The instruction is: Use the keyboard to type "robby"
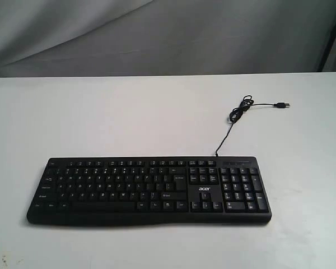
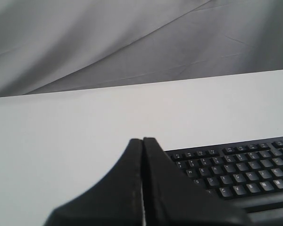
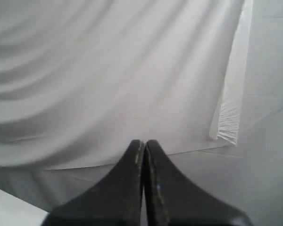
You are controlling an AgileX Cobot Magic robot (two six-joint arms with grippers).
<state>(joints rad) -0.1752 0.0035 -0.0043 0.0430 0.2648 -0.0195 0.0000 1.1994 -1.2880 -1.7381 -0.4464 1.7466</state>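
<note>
The black keyboard (image 1: 148, 189) lies flat near the front of the white table (image 1: 101, 117), acer logo between the letter keys and the number pad. Its thin cable (image 1: 235, 115) runs back to a loose USB plug (image 1: 281, 105). Neither arm shows in the exterior view. In the left wrist view my left gripper (image 2: 143, 140) is shut with nothing in it, and part of the keyboard (image 2: 240, 172) lies beside it. My right gripper (image 3: 144, 141) is shut and empty, facing grey cloth; the keyboard is out of that view.
A grey cloth backdrop (image 1: 157, 33) hangs behind the table's far edge. A dark upright post (image 1: 331, 33) stands at the back right. A white fringed cloth edge (image 3: 228, 117) hangs in the right wrist view.
</note>
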